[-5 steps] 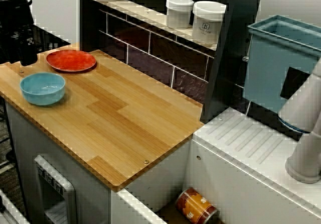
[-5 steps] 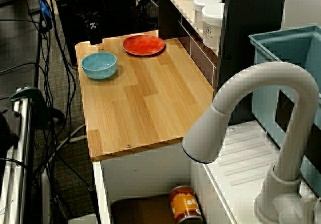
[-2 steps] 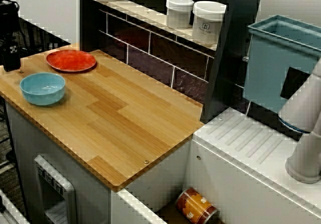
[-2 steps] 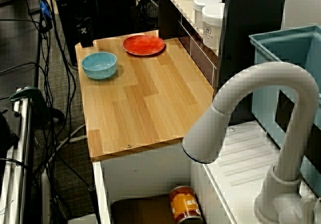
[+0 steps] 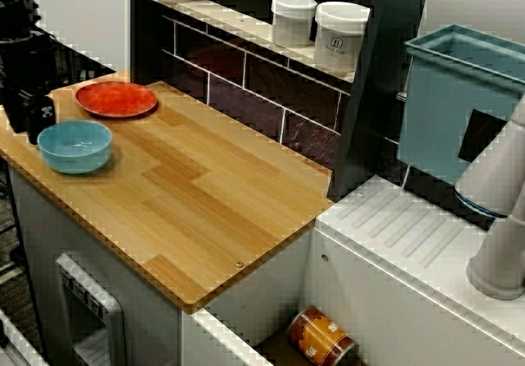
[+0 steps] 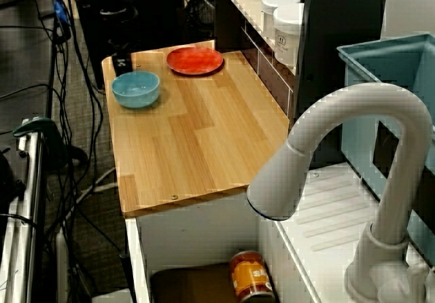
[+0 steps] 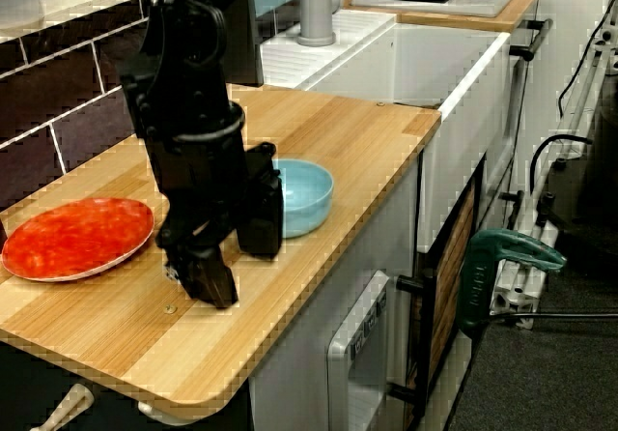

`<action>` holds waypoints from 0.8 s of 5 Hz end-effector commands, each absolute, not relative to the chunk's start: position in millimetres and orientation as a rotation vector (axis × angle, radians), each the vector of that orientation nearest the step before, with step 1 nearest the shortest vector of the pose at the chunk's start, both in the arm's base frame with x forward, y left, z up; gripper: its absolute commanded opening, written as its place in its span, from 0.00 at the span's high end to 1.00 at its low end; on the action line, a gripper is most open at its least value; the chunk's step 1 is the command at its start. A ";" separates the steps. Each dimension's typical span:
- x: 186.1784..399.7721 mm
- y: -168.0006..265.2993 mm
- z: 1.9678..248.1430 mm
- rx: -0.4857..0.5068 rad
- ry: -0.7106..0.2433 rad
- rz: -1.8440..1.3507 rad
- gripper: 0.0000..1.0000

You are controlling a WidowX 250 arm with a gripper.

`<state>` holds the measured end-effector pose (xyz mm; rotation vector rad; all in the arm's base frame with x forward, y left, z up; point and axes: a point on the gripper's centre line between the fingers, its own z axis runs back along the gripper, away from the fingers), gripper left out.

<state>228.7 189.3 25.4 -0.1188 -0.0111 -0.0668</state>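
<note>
Two jaws spread, empty: our gripper (image 7: 239, 269) sits low, bowl (image 7: 301, 195) just beside at 2 o'clock, plate (image 7: 75, 238) at 9. We judge a push on the bowl; gripping calls for straddling the rim.

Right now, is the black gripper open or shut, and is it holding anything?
Gripper: open, holding nothing, down at the wooden counter beside the light blue round bowl.

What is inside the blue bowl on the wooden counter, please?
In the view from above, the blue bowl shows only its bare bottom; nothing lies in it. In the view from the side, the gripper covers the bowl's nearest part, so that edge is hidden there.
</note>
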 end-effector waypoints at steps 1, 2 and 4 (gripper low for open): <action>246.2 167.4 39.6 -0.151 -0.020 -0.089 0.00; 249.5 141.3 43.9 -0.141 -0.014 -0.116 0.00; 249.0 91.6 57.1 -0.140 -0.023 -0.140 0.00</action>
